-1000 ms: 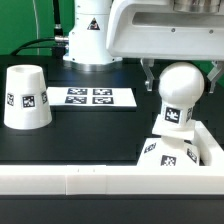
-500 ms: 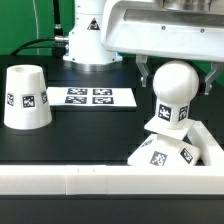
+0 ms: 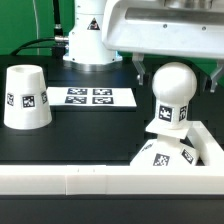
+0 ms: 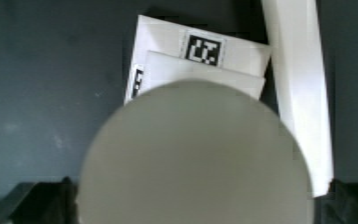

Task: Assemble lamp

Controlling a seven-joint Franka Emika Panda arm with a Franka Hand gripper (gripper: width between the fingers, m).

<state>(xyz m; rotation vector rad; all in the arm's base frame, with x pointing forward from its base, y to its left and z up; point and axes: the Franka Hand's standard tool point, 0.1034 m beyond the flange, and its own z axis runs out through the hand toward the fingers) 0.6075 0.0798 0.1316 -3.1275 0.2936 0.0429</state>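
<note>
We see our tool (image 3: 176, 78) spread wide, its fingers (image 3: 141, 74) standing off either side of the bulb (image 3: 176, 92) without touching it. The bulb stands upright on the tilted square base (image 3: 172, 150), against the white rail (image 3: 90, 182). The shade (image 3: 25, 97) rests on the desk (image 3: 85, 135) well apart, beside the marker board (image 3: 91, 96).

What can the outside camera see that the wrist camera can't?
Only the exterior view shows the shade standing on the table, the marker board and the robot's pedestal. Only the wrist view looks straight down on the bulb's round top. Both show the bulb and the base under it.
</note>
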